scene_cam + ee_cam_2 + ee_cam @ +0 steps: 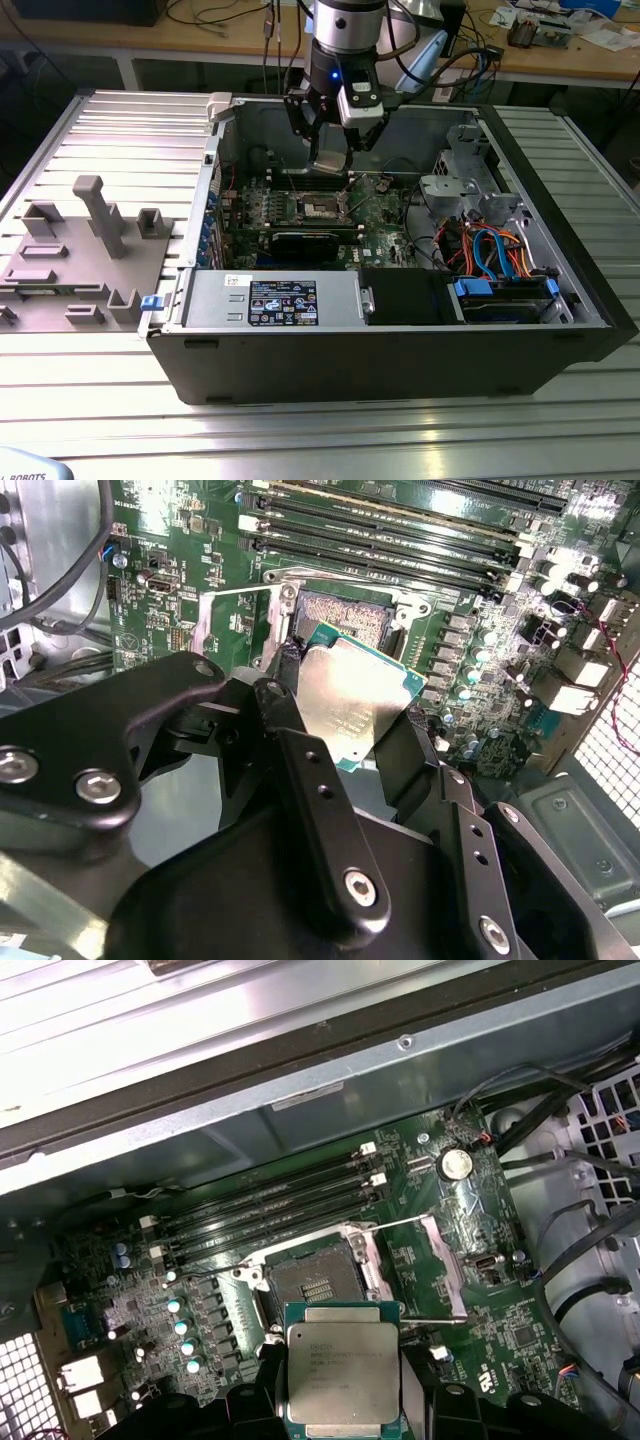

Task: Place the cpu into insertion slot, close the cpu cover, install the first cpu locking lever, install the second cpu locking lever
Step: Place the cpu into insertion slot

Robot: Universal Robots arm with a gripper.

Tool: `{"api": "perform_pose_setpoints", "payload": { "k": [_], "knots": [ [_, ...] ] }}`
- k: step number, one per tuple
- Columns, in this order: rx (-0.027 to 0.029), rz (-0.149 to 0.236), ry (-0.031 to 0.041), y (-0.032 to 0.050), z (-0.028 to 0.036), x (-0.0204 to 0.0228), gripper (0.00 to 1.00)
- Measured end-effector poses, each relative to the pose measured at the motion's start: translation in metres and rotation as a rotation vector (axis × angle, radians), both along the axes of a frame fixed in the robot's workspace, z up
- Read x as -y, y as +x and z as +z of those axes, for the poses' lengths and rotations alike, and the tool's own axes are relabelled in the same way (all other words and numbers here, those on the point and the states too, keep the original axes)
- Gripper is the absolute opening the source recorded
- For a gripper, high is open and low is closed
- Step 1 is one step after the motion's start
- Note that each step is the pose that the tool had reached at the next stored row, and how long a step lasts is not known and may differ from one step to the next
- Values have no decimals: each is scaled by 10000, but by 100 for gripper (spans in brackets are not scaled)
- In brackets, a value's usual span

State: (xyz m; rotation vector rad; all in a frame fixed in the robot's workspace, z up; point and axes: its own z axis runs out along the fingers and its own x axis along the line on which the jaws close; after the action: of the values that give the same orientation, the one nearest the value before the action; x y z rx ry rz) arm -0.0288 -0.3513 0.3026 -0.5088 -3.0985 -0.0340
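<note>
**Tool.** The gripper (330, 163) hangs inside the open computer case (560, 330), over the far part of the motherboard (385, 215). Its two black fingers (288, 670) are closed in on opposite edges of the cpu (352, 692) and hold it firmly. The opening is exactly the width of the chip, and nothing else is in the grasp.

**Cpu.** In the first wrist view the cpu (342, 1370) sits level between the fingers, silvery-grey top uppermost with its green edge showing around it. It is off the board and just beside the insertion slot (315, 1282) — not in it. In the second wrist view one corner of the chip overlaps the near edge of the insertion slot (340, 615).

**Socket.** The slot is uncovered, and its dark contact field is visible in both wrist views. The cpu cover (245, 592) is swung open to one side of the slot, its square window clear of the contacts. In the first wrist view the cpu cover (442, 1265) shows as a silvery plate beside the slot. Two thin wire levers (405, 1222) run alongside it — unlatched.

**Surroundings.** A row of long black memory slots (270, 1205) lies just beyond the socket. In the exterior view a long black card (300, 243) lies across the board on the near side of the socket. Blue and orange cables (490, 245) bunch toward the exterior view's right. The case rests on a slatted metal table (400, 440), with a grey fixture block (75, 250) on the exterior view's left.
</note>
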Motion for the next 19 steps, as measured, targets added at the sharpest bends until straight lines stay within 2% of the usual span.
{"api": "perform_pose_setpoints", "payload": {
  "k": [11, 19],
  "knots": [
    [-1, -268, -100, 0, -13, 0, 55],
    [-1, -448, -146, 0, -22, 0, 55]
  ]
}}
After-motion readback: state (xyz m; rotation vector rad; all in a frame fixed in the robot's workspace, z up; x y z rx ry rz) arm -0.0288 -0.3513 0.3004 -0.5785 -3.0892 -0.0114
